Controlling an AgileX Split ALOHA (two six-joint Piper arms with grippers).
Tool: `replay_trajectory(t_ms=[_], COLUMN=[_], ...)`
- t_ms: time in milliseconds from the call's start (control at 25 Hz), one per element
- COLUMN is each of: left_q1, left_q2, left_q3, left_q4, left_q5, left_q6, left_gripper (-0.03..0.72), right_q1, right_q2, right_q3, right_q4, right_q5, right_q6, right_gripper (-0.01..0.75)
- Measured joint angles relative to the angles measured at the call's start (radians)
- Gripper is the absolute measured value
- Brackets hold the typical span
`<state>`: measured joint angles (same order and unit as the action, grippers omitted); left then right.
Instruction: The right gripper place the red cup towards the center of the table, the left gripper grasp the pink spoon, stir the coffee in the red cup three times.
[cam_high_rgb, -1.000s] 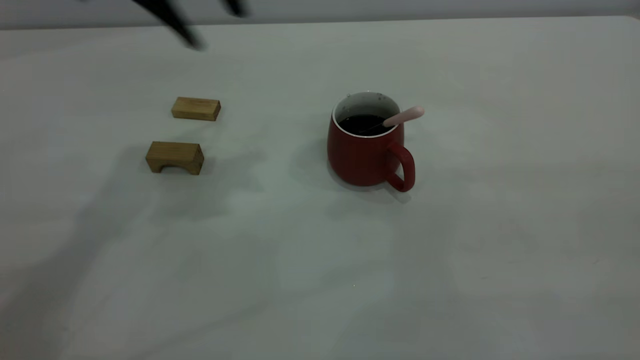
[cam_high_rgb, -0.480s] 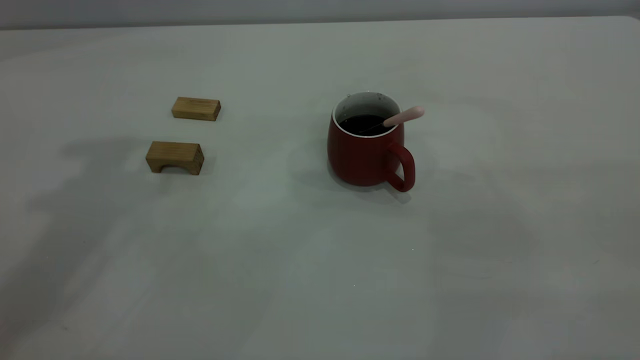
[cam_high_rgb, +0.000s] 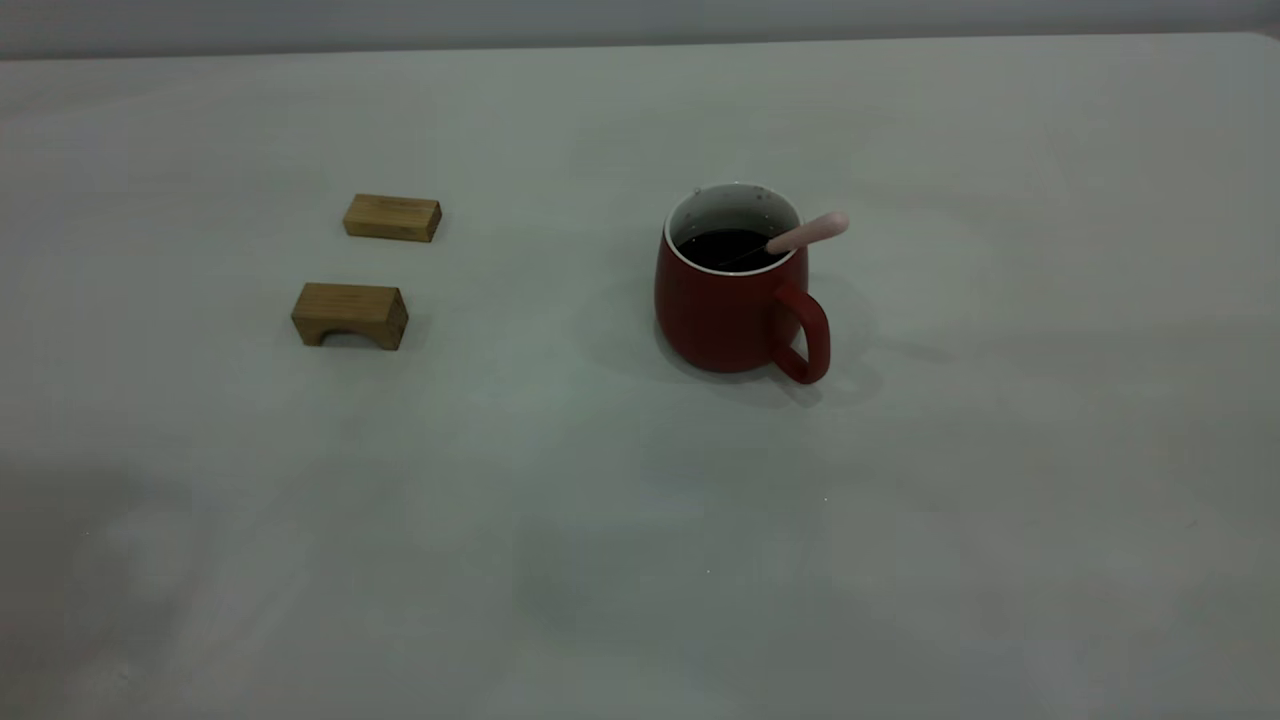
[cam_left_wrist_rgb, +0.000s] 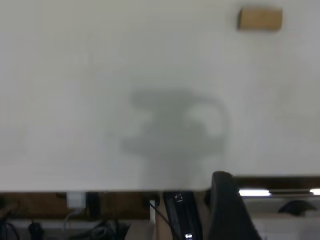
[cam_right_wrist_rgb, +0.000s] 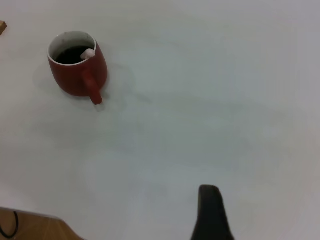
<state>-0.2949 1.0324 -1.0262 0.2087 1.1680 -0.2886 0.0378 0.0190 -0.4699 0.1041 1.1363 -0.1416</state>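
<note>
Your rounded dark-red ceramic cup (cam_high_rgb: 735, 295) stands upright near the middle of the off-white matte table (cam_high_rgb: 900, 560), its loop handle free. The dark coffee (cam_high_rgb: 728, 249) fills it, and the pale-pink-handled spoon (cam_high_rgb: 805, 233) leans on its rim, bowl in the liquid. Well to the cup's side lie two small wooden blocks (cam_high_rgb: 349, 313). One dark finger of the left gripper (cam_left_wrist_rgb: 227, 210) and one of the right gripper (cam_right_wrist_rgb: 211, 212) show, both far from the cup; you cannot tell whether either is open or closed.

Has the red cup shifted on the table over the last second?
No. The red cup sits at the same spot relative to the two wooden blocks, with the pink spoon leaning over the same part of the rim.
</note>
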Motion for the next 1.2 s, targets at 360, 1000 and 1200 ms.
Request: replay_trajectory(t_ms=[360, 1000, 1200], left_q1=[0.134, 0.264, 0.267], left_q2=[-0.503, -0.94, -1.006], left_q3=[0.377, 0.538, 0.539], left_q4=[-0.009, -0.105, -0.161], left_q5=[0.0, -0.032, -0.034], left_q6=[0.02, 0.158, 0.25], left_gripper=[0.515, 0.515, 0.515], right_q1=[0.0, 0.0, 0.0], right_q2=[0.0, 0.0, 0.0], right_q3=[0.0, 0.0, 0.0], right_q4=[0.0, 0.0, 0.0], right_q5=[0.0, 0.0, 0.0], right_q6=[0.0, 0.0, 0.0], right_gripper=[0.585, 0.585, 0.585])
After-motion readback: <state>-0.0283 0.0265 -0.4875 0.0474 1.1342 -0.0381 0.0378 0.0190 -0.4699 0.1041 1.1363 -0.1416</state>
